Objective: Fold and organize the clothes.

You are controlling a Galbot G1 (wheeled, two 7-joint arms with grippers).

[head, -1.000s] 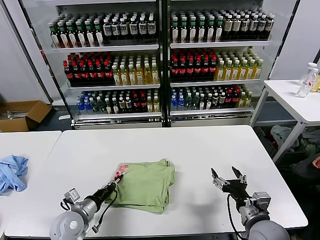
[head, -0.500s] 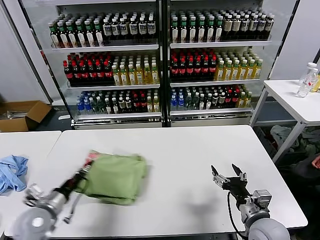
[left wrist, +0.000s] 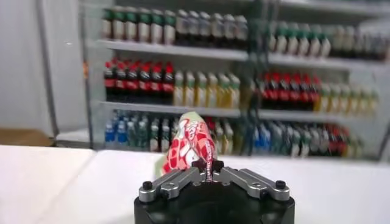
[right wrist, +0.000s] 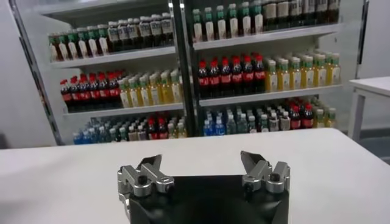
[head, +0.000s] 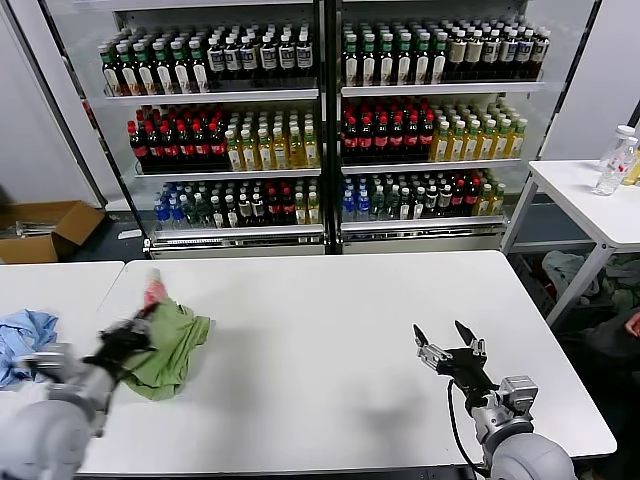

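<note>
While clamping shirt (head: 172, 350), left gripper (head: 128, 335) seemingly raised.

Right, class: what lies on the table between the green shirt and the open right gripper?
Nothing: in the head view only bare white table separates the green shirt, pinched by the left gripper, from the right gripper.

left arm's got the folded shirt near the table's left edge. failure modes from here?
1. The left gripper is shut on only the printed corner of the green shirt; the hanging part could unfold or slip out.
2. The shirt sits by the seam between the tables, so it may land across it.
3. The blue garment lies close by; they could tangle.
</note>
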